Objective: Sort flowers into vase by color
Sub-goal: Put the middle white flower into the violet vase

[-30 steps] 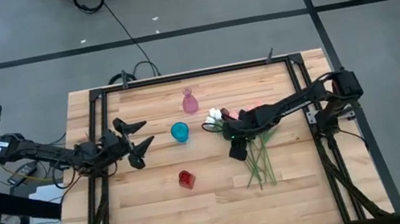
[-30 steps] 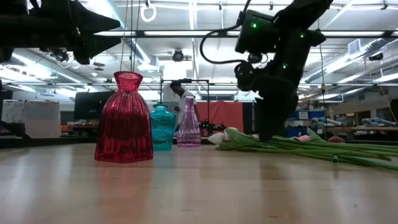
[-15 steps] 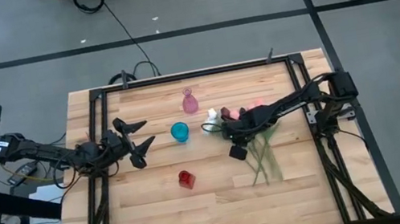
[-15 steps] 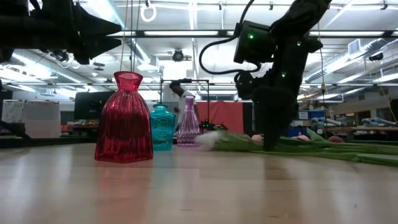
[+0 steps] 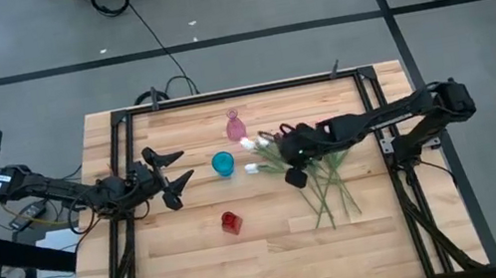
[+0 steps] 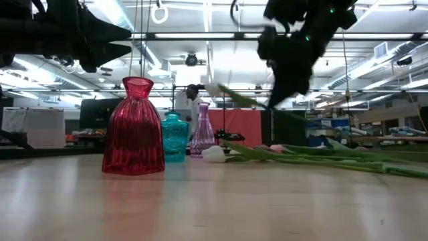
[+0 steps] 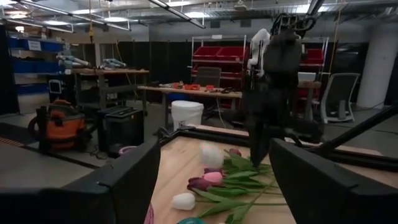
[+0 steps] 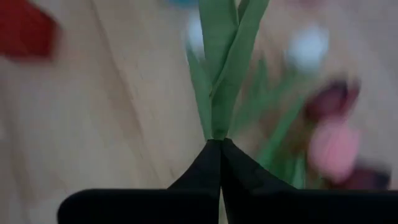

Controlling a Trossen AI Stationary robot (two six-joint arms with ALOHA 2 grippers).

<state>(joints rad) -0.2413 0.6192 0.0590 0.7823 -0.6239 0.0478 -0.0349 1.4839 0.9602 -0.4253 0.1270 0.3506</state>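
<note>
1. Table point(image 5: 199, 268): wooden top, dark frame; your two arms reached in from opposite sides.
2. Right gripper point(image 5: 292, 155): you had it raised above the flower pile, its fingers point(image 8: 205, 168) pressed together on the green stem and leaves of a white tulip point(image 6: 212, 89). In the low view that flower hung clear of the table, head pointing toward the vases.
3. Left gripper point(image 5: 171, 176): you held it spread wide and empty, near the table's left edge, well apart from the right gripper, with the vases between them.
4. Flowers point(image 5: 329, 186): the remaining tulips lay on the table directly below and beside your right gripper, stems trailing away from the vases; white, pink and dark heads showed in the left wrist view point(image 7: 211, 177).
5. Red vase point(image 5: 231, 224), teal vase point(image 5: 223, 163), pink vase point(image 5: 235, 125): all upright, standing between your two grippers, the teal one nearest the lifted tulip.
</note>
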